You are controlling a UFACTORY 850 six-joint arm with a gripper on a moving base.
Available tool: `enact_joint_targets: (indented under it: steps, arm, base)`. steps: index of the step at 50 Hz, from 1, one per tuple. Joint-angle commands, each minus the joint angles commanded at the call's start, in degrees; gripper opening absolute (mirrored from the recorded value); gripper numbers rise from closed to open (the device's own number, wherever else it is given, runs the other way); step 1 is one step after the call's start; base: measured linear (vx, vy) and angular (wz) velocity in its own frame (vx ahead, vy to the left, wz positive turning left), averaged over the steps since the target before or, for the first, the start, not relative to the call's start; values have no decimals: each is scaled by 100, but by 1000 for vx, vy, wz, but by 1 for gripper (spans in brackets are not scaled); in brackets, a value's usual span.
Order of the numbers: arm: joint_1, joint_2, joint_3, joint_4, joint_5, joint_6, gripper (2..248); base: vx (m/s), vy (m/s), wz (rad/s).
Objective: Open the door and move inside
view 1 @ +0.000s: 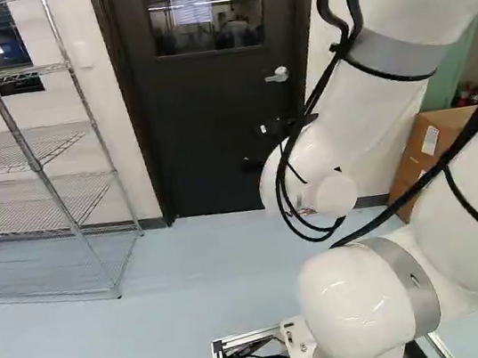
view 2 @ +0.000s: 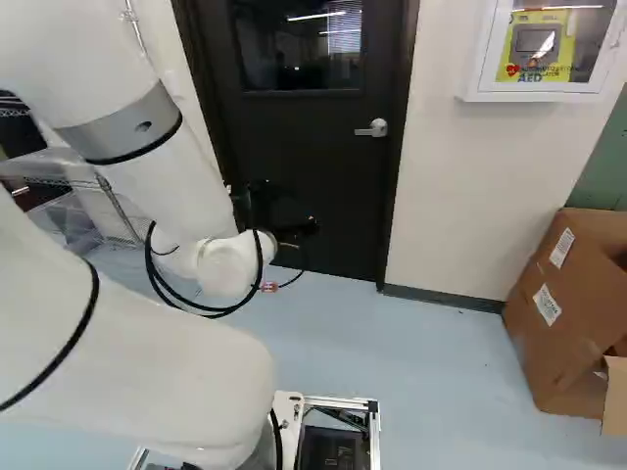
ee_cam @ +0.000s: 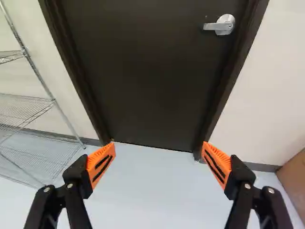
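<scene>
Ahead of gripper (ee_cam: 157, 160), fingers spread wide, dark door (ee_cam: 147, 76) stands closed, lever handle (ee_cam: 220, 25) untouched.

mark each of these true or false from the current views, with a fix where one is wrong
1. The door is closed in its frame. True.
2. The claw is shut on the door handle. False: the claw is open, and the door handle is ahead of it, untouched.
3. The door has a window in its upper part. True.
4. The wire shelf stands on the same side of the door as the door handle. False: it stands on the opposite side.
5. In the right base view, a cardboard box stands on the floor right of the door. True.
</scene>
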Motion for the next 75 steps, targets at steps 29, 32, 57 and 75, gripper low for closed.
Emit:
enact_joint_targets:
  steps: [29, 32, 57, 75]
  arm:
    - [0, 0, 0, 0, 0, 0, 247]
    - [0, 0, 0, 0, 0, 0, 247]
    - [0, 0, 0, 0, 0, 0, 247]
    - [0, 0, 0, 0, 0, 0, 247]
  base:
    - [196, 45, -224]
    - [202, 54, -240]
    - [191, 70, -235]
    - [182, 85, -242]
